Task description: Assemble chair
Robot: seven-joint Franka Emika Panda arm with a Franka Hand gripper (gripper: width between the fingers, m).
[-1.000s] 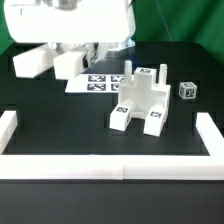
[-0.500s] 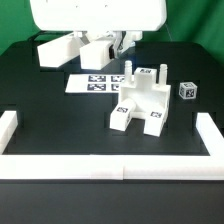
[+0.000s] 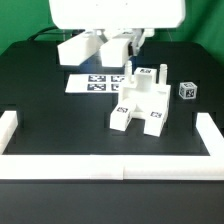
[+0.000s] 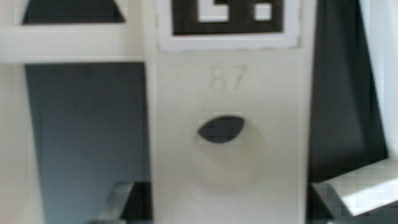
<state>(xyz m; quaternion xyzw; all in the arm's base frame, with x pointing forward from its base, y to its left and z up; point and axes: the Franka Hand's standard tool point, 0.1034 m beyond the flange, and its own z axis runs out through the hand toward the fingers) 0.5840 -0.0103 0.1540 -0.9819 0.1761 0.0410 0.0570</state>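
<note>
The part-built chair, white and blocky with tags on its legs and two pegs standing up, sits on the black table right of centre. My gripper hangs above and behind it, toward the exterior view's left, shut on a white chair piece that is lifted off the table. In the wrist view this chair piece is a flat bar with a tag, a dark hole and dark gaps at both sides. My gripper has one of its fingers on each side of the bar.
The marker board lies flat under the raised piece. A small white tagged cube stands at the exterior view's right of the chair. A white border rail runs along the front and turns up both sides.
The arm has carried the held white piece toward the exterior view's right, closer to the part-built chair. The grip has not changed, and the chair and cube have not moved.
</note>
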